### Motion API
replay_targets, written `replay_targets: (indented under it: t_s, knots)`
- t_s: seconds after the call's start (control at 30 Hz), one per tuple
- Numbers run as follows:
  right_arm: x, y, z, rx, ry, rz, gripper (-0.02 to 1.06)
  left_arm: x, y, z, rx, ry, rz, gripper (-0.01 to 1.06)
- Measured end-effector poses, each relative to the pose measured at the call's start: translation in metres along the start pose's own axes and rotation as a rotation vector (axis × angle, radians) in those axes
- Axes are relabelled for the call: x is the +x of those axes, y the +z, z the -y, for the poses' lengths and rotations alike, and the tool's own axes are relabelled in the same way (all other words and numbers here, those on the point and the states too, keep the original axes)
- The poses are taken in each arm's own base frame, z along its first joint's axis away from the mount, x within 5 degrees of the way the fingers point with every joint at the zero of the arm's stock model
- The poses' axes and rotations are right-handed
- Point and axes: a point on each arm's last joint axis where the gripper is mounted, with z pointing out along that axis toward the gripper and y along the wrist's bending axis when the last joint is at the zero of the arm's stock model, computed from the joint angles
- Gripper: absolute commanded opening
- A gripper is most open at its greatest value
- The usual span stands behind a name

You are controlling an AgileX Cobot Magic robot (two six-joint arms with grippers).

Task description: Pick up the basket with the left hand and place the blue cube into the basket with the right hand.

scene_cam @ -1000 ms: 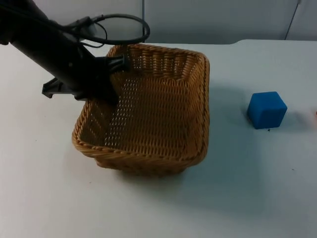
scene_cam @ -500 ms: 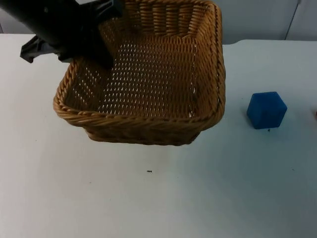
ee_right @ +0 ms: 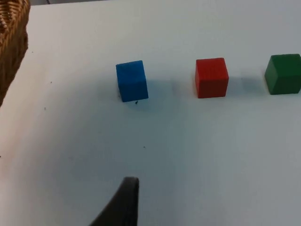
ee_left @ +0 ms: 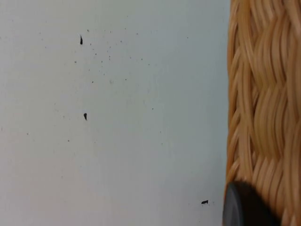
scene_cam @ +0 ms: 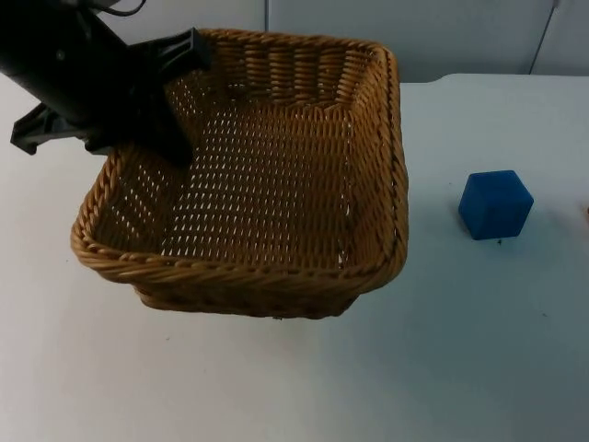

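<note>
The woven wicker basket (scene_cam: 276, 184) hangs above the white table, held level and with nothing inside. My left gripper (scene_cam: 170, 138) is shut on its left rim, reaching in from the upper left. In the left wrist view the basket's rim (ee_left: 263, 108) runs right beside a black fingertip (ee_left: 242, 207). The blue cube (scene_cam: 495, 204) rests on the table to the right of the basket, a short gap away. The right wrist view looks at the blue cube (ee_right: 132, 80) from some distance, with my right gripper (ee_right: 123, 202) waiting well short of it, above bare table.
A red cube (ee_right: 211, 77) and a green cube (ee_right: 283, 74) stand in a row beyond the blue one, away from the basket. The grey partition wall (scene_cam: 460, 37) closes off the back of the table (scene_cam: 442, 368).
The left arm has lifted the basket off the table and carried it up and slightly left. The blue cube has stayed where it was.
</note>
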Motion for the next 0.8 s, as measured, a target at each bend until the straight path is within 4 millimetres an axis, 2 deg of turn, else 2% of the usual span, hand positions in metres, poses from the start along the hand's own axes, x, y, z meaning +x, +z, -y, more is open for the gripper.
replay_targets:
  t_s: [0.2, 0.37, 0.47, 0.5, 0.63, 0.67, 0.8]
  knots:
    - [-0.006, 0.003, -0.001, -0.008, 0.005, 0.019, 1.04, -0.001, -0.001, 0.000, -0.003, 0.001, 0.012, 0.00]
    - [-0.016, 0.023, 0.000, -0.008, -0.002, -0.069, 1.04, -0.001, -0.001, 0.000, -0.004, 0.001, 0.014, 0.00]
    - [-0.033, 0.043, 0.000, -0.009, -0.013, -0.125, 1.04, -0.001, -0.001, 0.000, -0.004, 0.001, 0.017, 0.00]
    - [-0.033, 0.043, 0.000, -0.009, -0.013, -0.125, 1.04, -0.001, -0.001, 0.000, -0.004, 0.001, 0.017, 0.00]
    - [-0.065, 0.067, -0.001, -0.023, -0.027, -0.148, 1.04, -0.002, -0.001, 0.000, -0.003, 0.003, 0.017, 0.00]
    - [-0.065, 0.067, -0.001, -0.023, -0.027, -0.148, 1.04, -0.002, -0.001, 0.000, -0.003, 0.003, 0.017, 0.00]
    - [-0.097, 0.095, -0.005, -0.070, -0.034, -0.199, 1.04, -0.002, -0.001, 0.000, -0.002, -0.002, 0.023, 0.00]
